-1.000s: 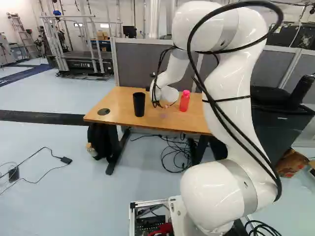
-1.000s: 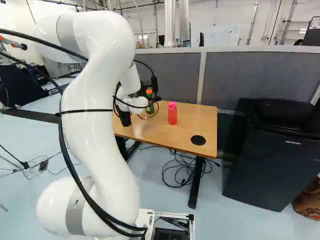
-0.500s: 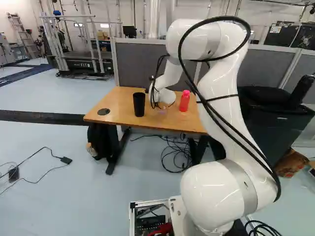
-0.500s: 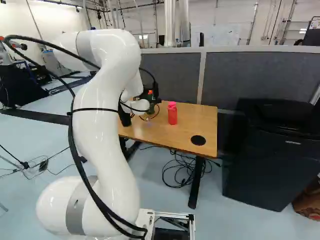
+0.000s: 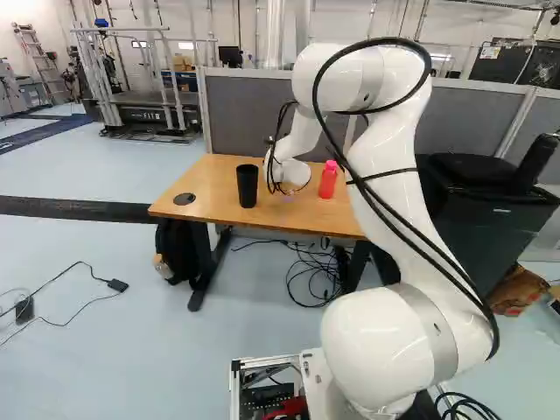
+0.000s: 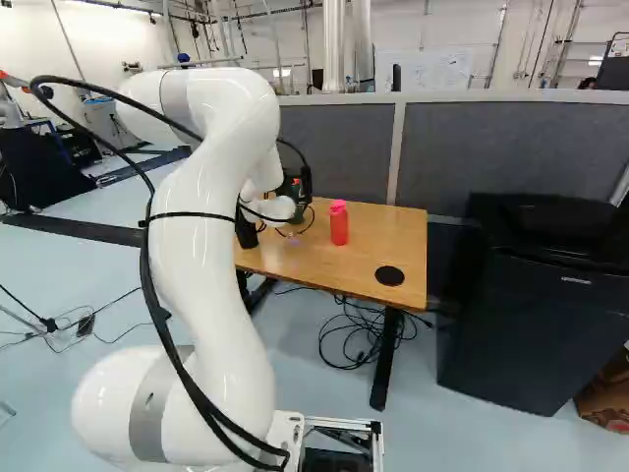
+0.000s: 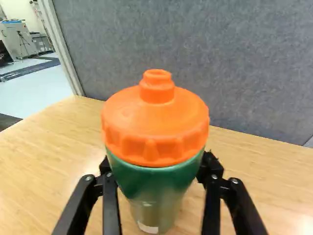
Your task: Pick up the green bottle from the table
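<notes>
In the right base view, the black gripper [image 6: 306,182] is at the far side of the table [image 6: 359,265], partly behind the white wrist, beside the green bottle [image 6: 296,182], of which little shows. In the wrist view the green bottle [image 7: 156,181] stands upright on the table, its orange lid facing the camera. The gripper [image 7: 157,169] has one finger against each side of the bottle just below the lid, shut on it; the pads are hidden behind the bottle. The arm hides the bottle in the left base view.
A black cup [image 5: 248,185] stands left of the wrist in the left base view, and a pink-red bottle [image 5: 328,179] to its right. Grey partitions [image 6: 491,147] rise behind the table. A black cabinet [image 6: 531,324] is at the right of the right base view.
The arm has moved forward and lowered slightly, bringing the gripper to the green bottle, and the fingers now close on it. The base, cup and pink-red bottle have stayed put.
</notes>
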Robot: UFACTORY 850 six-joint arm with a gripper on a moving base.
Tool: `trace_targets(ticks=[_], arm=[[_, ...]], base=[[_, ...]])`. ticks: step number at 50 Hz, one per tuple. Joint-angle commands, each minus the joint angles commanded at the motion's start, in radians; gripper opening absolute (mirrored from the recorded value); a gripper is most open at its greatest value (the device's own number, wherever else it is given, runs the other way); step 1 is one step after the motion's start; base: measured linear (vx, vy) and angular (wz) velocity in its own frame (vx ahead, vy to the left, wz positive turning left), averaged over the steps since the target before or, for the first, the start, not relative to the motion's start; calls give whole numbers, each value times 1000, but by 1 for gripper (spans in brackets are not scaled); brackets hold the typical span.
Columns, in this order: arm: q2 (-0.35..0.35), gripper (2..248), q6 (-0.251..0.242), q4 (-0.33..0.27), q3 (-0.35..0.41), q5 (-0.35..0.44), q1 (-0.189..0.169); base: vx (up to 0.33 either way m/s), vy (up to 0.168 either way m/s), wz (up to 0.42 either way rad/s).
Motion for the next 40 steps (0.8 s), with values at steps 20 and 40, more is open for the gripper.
trace_targets(ticks=[20, 40], arm=[[21, 111, 0, 0, 5, 0, 0], [109, 111, 0, 0, 77, 0, 2]], base=[[0, 0, 0], [0, 0, 0]])
